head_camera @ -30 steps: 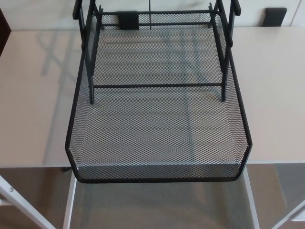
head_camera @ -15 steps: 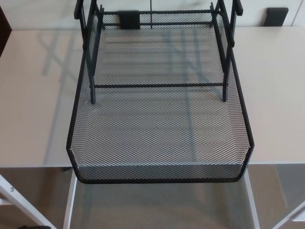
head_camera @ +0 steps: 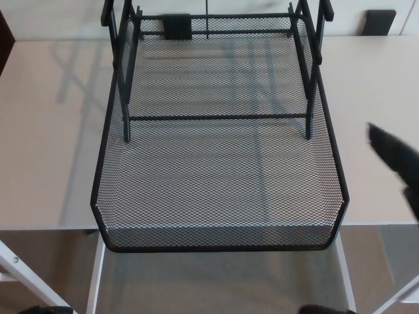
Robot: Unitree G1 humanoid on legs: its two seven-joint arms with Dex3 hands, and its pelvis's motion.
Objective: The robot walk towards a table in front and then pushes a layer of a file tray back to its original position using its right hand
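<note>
Protruding tray layer (head_camera: 216,190) left of right hand (head_camera: 396,160)

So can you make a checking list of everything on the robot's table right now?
Surface: pale beige table, bare around the tray.
Job's things: black wire-mesh file tray layer pulled out, its front edge hanging past the table's edge; black frame behind it.
Clutter: nothing seen.
Hands: right hand at the picture's right edge, apart from the tray, fingers unclear; left hand just in view at the bottom-left corner.
Cables: nothing seen.
Surroundings: white table legs below; two dark blocks at the far edge.
</note>
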